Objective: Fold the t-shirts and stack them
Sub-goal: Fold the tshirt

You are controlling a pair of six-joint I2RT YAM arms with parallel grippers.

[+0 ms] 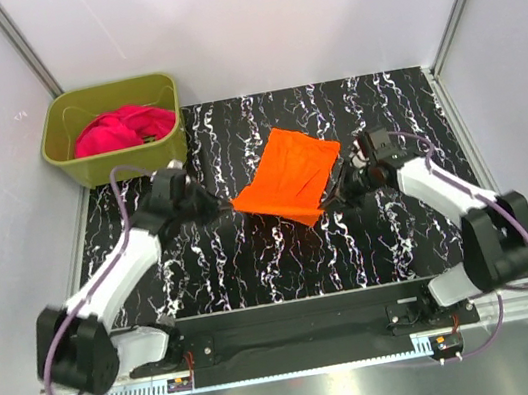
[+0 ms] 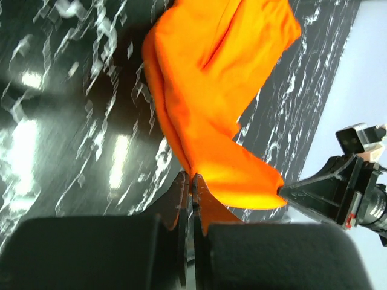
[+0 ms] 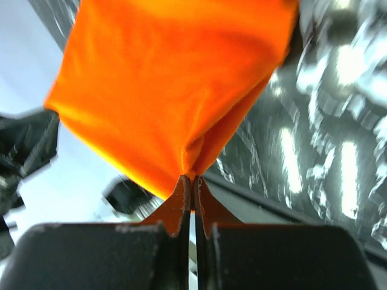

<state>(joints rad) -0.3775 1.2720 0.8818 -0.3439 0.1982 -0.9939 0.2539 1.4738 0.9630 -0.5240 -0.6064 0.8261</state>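
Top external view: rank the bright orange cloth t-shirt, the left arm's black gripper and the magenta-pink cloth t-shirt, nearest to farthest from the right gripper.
1. Bright orange t-shirt: pinched in the right gripper, centre of view.
2. Left gripper: across the shirt, gripping its other corner.
3. Magenta-pink t-shirt: far left, in the olive-green plastic tub.

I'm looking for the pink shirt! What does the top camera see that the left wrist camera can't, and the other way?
Only the top view: the green tub with the pink shirt inside. Only the left wrist view: the left gripper close up, shut on an edge of the orange shirt. Both: the orange shirt, the black marbled table and the right gripper.
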